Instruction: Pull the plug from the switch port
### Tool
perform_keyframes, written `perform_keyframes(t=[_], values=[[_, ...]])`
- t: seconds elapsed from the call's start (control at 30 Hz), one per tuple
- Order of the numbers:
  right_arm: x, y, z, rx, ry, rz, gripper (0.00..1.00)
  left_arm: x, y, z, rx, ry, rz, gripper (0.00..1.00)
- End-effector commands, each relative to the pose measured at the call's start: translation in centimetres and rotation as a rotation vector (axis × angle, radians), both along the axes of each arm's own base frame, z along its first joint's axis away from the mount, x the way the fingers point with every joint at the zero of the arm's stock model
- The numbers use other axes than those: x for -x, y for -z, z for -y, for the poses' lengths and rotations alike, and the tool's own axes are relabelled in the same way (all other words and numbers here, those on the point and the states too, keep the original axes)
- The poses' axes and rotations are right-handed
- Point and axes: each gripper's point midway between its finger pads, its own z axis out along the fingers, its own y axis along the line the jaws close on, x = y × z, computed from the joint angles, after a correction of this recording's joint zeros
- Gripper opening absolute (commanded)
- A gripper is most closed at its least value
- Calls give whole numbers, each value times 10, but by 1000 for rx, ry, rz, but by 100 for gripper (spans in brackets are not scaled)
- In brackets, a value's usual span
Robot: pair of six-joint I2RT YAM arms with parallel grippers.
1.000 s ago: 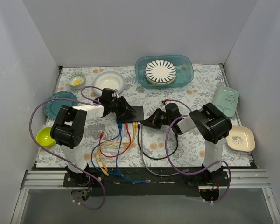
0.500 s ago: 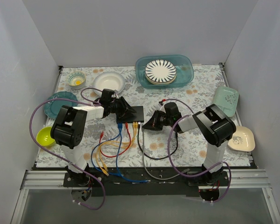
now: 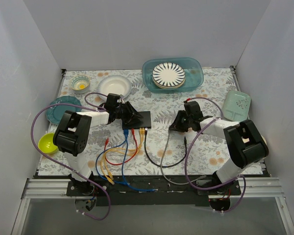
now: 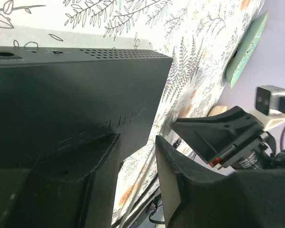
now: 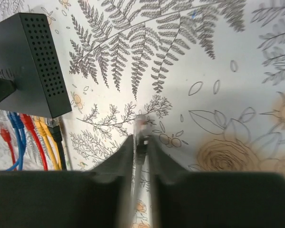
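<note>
The black switch (image 3: 143, 117) lies mid-table; it also shows in the left wrist view (image 4: 76, 90) and the right wrist view (image 5: 31, 66). My left gripper (image 3: 132, 117) sits at its left end, one finger resting on its top, jaws apart (image 4: 137, 142) with part of the switch between them. My right gripper (image 3: 175, 126) is to the right of the switch, apart from it, and shut (image 5: 141, 140) on a clear plug (image 5: 141, 127) with a grey cable (image 3: 164, 152) trailing toward the near edge. Blue, red, yellow and black cables (image 5: 35, 137) remain at the switch's near edge.
A teal tub with a striped plate (image 3: 196, 78) stands at the back. A white bowl (image 3: 115, 84), a small bowl (image 3: 80, 83), a teal plate (image 3: 56, 108) and a yellow-green bowl (image 3: 47, 143) are on the left. A mint tray (image 3: 236, 105) is at right. Loose cables (image 3: 117, 156) lie in front.
My right gripper has moved right, away from the switch, with the plug in it and the grey cable following. The left gripper and the switch have stayed in place.
</note>
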Motion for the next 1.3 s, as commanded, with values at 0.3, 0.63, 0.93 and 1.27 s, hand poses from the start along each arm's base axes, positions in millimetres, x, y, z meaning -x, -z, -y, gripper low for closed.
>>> perform_keyframes(t=[0.3,0.63,0.93,1.27], values=[[0,-58,-94,-192,-263,164,52,18,27,-15,-83,-26,-87,36],[12,-21,-118,-279,-277,47,45,21,27,-15,-80,-21,-91,36],[-8,-8,-130,-278,-234,19,43,28,29,-17,-85,-13,-102,36],[-11,2,-130,-317,-150,-17,37,32,29,-18,-87,-6,-100,36]])
